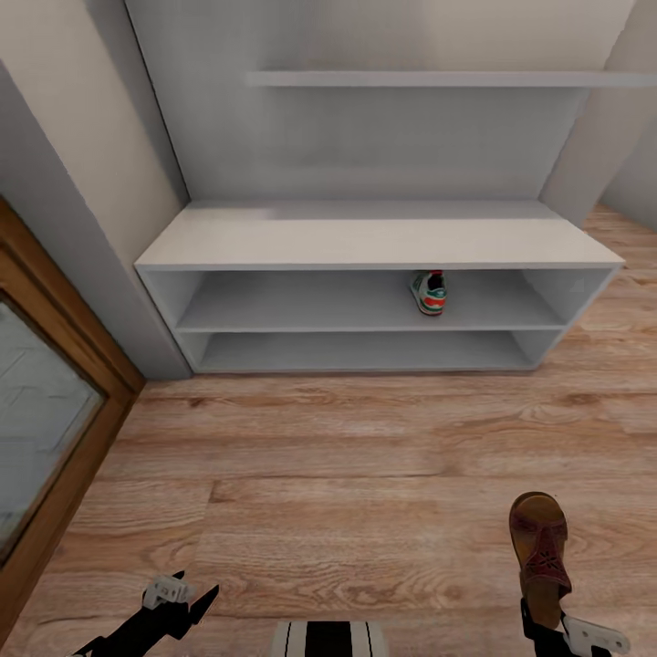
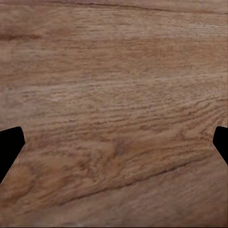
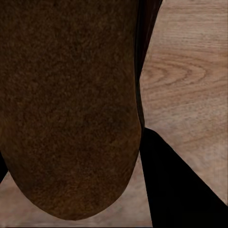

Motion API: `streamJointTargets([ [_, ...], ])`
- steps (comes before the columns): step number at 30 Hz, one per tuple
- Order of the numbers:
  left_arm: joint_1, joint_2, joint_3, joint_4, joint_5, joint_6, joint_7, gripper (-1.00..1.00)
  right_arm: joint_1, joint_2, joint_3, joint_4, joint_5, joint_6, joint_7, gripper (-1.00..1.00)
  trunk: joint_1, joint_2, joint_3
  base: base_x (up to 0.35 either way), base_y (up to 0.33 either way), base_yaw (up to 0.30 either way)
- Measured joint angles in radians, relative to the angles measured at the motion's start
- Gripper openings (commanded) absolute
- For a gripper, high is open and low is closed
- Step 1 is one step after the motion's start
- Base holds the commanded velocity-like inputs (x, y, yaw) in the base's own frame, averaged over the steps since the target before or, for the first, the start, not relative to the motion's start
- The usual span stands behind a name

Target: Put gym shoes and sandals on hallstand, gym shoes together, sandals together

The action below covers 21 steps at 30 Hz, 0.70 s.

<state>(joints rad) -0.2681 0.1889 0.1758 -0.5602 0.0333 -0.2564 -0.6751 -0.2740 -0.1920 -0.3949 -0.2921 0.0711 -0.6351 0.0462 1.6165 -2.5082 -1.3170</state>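
One gym shoe (image 1: 429, 292), white with green stripes and a red-orange heel patch, stands heel-out on the upper open shelf of the pale grey hallstand (image 1: 374, 242). My right gripper (image 1: 546, 628) is shut on the heel end of a brown sandal (image 1: 539, 547), which hangs over the wood-plank corridor floor (image 1: 347, 474) at the lower right. The sandal's dark brown sole (image 3: 71, 104) sits close in front of the right wrist camera, with a black finger (image 3: 183, 190) beside it. My left gripper (image 1: 187, 598) hangs open above bare planks (image 2: 114, 95). The other shoe and sandal are out of view.
A wood-framed glazed door (image 1: 46, 411) stands along the left wall. A wall shelf (image 1: 438, 79) juts out above the bench top. The bottom shelf (image 1: 365, 351) holds nothing. Open floor lies between me and the hallstand.
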Motion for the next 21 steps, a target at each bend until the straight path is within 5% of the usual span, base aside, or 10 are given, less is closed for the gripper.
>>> streamJointTargets([
  [21, 0.000, 0.000, 0.000, 0.000, 0.004, 0.000, -0.005, 1.00, 0.000, 0.006, 0.002, 0.000, 0.000, 0.001, 0.003, -1.00, 0.000, 0.000, 0.000, -0.044, 0.302, 0.000],
])
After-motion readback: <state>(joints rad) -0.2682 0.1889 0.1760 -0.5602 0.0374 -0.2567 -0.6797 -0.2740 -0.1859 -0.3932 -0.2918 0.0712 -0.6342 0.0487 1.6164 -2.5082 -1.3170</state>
